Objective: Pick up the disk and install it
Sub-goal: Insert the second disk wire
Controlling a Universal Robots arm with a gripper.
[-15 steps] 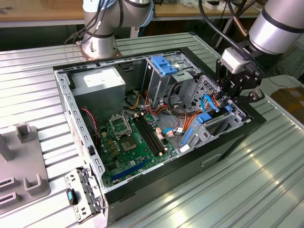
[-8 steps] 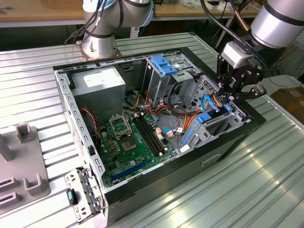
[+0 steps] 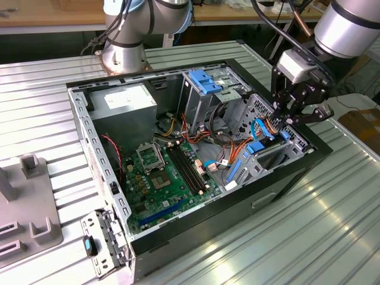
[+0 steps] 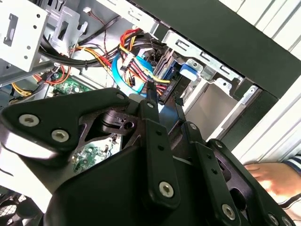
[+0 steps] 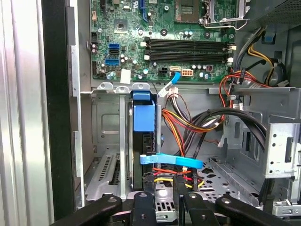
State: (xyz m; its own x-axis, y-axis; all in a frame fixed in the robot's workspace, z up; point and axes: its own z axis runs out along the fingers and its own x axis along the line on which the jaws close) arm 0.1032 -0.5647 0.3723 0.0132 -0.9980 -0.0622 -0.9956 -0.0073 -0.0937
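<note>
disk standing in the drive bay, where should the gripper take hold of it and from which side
By the blue carrier rail on the disk's exposed edge, probably, coming in through the case's open side. It stands on edge between metal bay walls, so its flat faces look blocked.

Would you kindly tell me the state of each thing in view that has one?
computer case: lying on its side, open, no side panel on it.
disk: standing on edge in the drive bay, framed by its blue carrier.
processor socket: bare, no cooler on it.
gripper: low over the drive bay, close to the disk's end.
</note>
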